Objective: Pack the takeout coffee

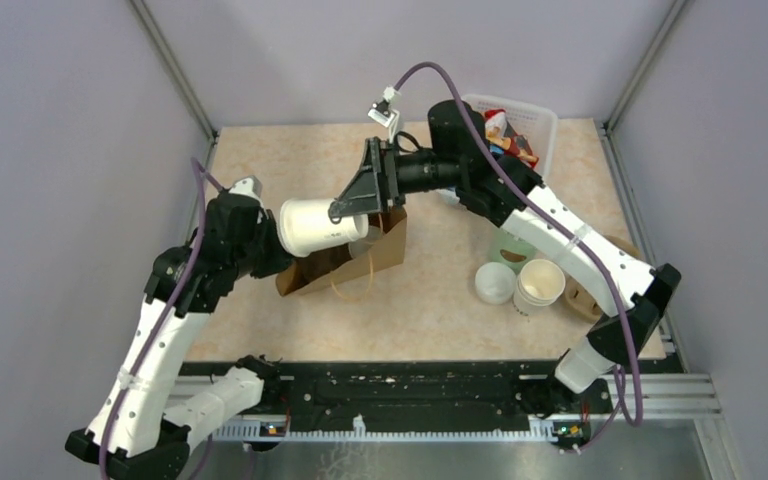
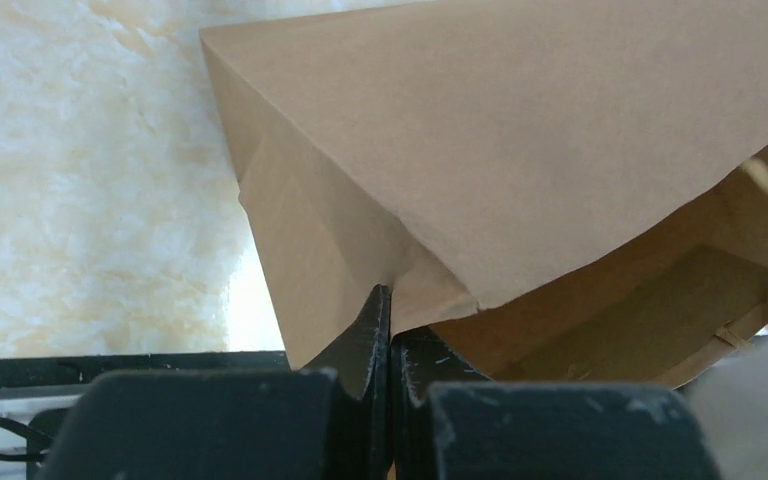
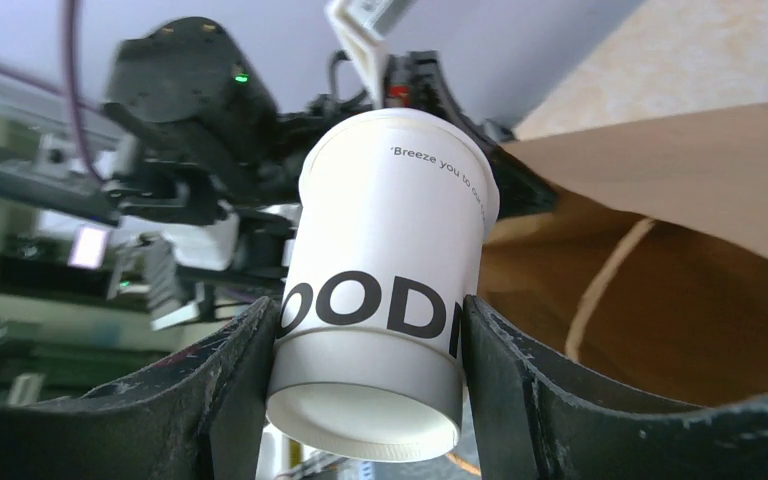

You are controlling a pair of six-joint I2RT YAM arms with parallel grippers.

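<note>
The beige marbled surface fills the middle of the top view. A brown paper bag is shown at the centre of the frame, lying tilted with its mouth open and its twine handles visible. Its edge is pinched between the closed fingers of the left hand, which enters from the left of the frame. The right hand is seen reaching in from the upper right, its two fingers clamped on opposite sides of the takeout coffee. This white cup with black lettering is held on its side in the air, at the centre of the top view, just above the bag's mouth. A clear plastic bin is located at upper right. A stack of nested white cups and a loose white lid are placed just beside each other at lower right.
</note>
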